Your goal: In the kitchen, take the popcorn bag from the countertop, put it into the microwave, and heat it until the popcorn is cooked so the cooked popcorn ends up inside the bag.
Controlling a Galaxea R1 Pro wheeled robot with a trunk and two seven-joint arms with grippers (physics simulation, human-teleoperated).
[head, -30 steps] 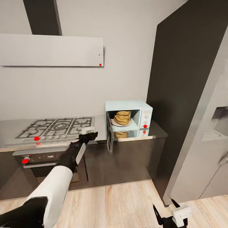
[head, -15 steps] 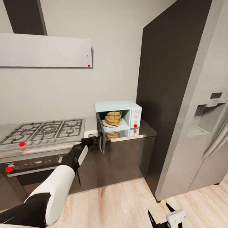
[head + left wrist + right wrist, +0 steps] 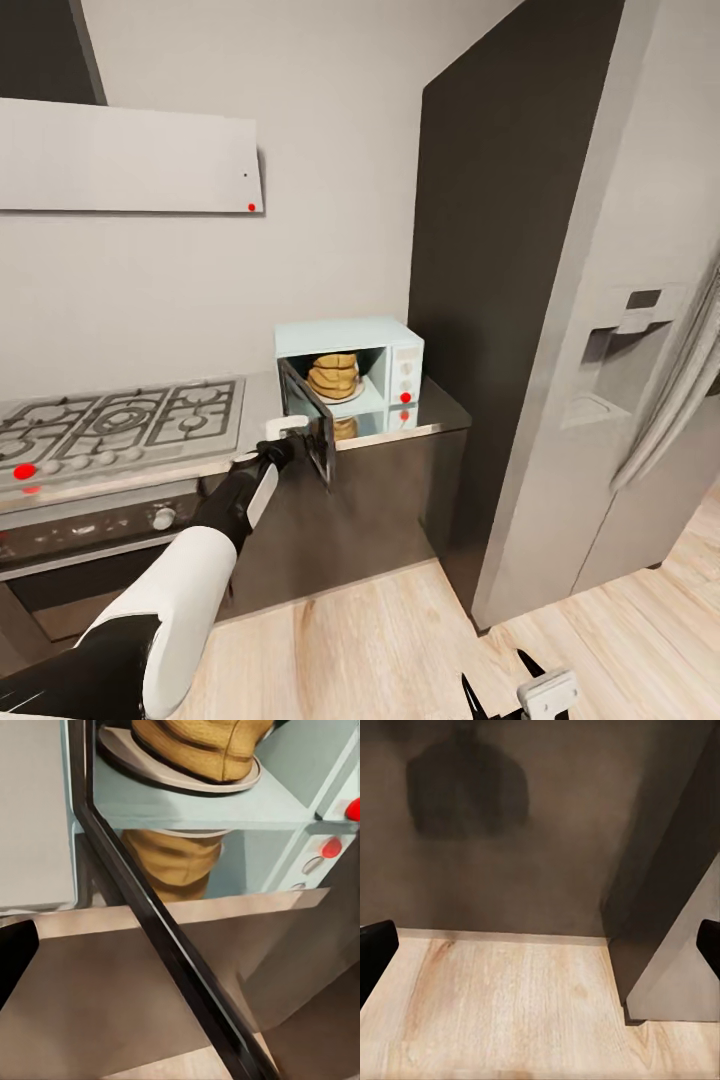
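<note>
In the head view, the left claw [image 3: 285,432] pressed the microwave [image 3: 350,375] door, now swung nearer shut than a moment earlier; its opening I couldn't tell. In the left wrist view, the popcorn bag [image 3: 202,746] sat inside, just beyond. In the right wrist view, the right claw's tips hung wide over floor [image 3: 510,1005].

Popcorn bag [image 3: 334,376] inside microwave [image 3: 349,372] on countertop [image 3: 440,408].
</note>
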